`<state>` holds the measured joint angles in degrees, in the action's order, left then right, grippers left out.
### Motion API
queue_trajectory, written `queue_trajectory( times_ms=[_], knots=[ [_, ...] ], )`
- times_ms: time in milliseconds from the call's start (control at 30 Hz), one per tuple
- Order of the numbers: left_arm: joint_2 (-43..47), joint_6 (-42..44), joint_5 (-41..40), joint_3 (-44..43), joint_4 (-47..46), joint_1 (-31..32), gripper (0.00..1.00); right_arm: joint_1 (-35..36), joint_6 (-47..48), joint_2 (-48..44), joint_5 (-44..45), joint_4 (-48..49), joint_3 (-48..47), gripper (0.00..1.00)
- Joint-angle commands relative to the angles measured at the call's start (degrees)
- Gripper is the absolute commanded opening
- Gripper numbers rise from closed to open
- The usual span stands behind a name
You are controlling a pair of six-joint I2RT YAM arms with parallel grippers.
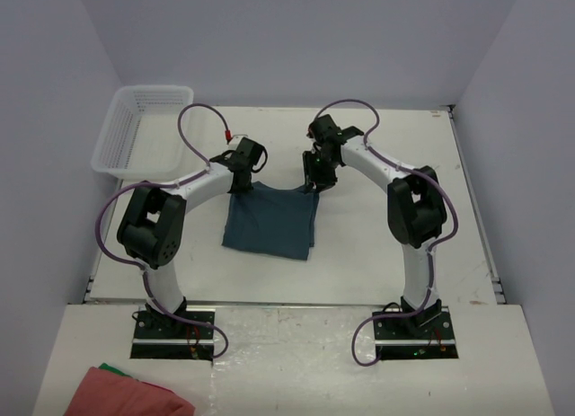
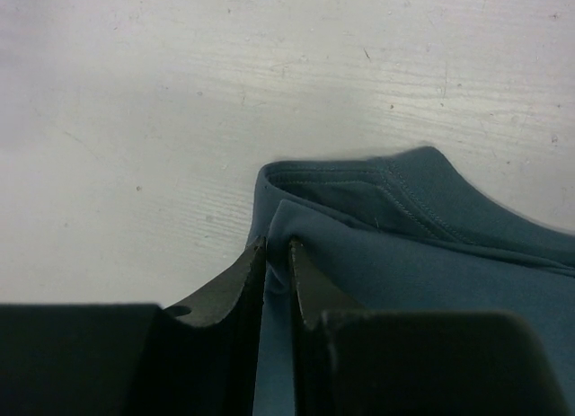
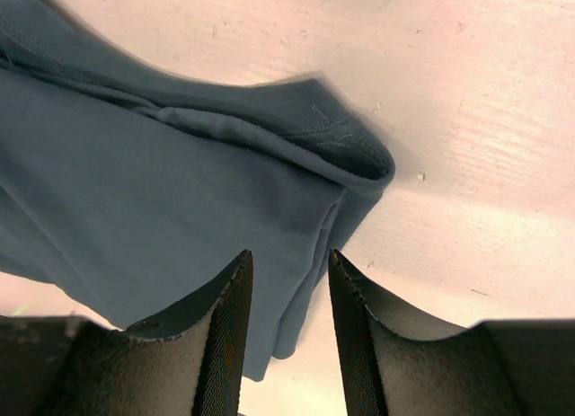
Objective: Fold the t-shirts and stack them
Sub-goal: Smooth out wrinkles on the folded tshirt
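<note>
Mid-fold on the desk [image 1: 377,254]: the left hand [image 2: 276,248] pinches the blue t-shirt [image 1: 269,223] by a corner; the right hand [image 3: 287,260], spread over the corner beneath it, probably must close next.

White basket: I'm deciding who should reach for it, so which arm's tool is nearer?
Left. The left tool is right of the basket, at the blue t-shirt's far-left corner; the right tool is farther right, at its far-right corner.
</note>
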<state>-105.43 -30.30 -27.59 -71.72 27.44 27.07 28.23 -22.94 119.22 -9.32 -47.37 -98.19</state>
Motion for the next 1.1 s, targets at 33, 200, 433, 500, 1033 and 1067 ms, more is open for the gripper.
queue_trajectory(
  times_ms=[33, 200, 433, 500, 1033, 1067],
  knots=[
    [0.13, 1.56, -0.09, -2.02, -2.22, -0.53, 0.17, -0.81, 0.09, 1.19, -0.08, -1.05, -2.44, 0.41],
    [0.05, 1.56, 0.61, -2.1, -2.48, -0.53, 0.17, -1.33, 0.18, 3.29, -3.41, -0.62, -2.62, 0.39],
    [-0.22, 1.65, 0.88, -2.02, -2.83, -0.53, 0.17, -1.25, -0.35, 4.09, -5.97, 1.06, -1.92, 0.35],
    [-0.39, 1.74, 1.14, -2.1, -2.92, -0.53, 0.17, -1.33, -0.27, 4.44, -6.41, 0.97, -2.44, 0.34],
    [-1.45, 1.92, 0.35, -2.46, -3.36, -1.23, 0.03, -1.33, -3.87, 3.57, -0.35, 1.06, -1.48, 0.0],
    [-1.45, 2.0, 0.52, -2.54, -3.45, -1.49, 0.0, -1.42, -4.3, 3.48, 0.96, 0.97, -1.39, 0.0]
  ],
)
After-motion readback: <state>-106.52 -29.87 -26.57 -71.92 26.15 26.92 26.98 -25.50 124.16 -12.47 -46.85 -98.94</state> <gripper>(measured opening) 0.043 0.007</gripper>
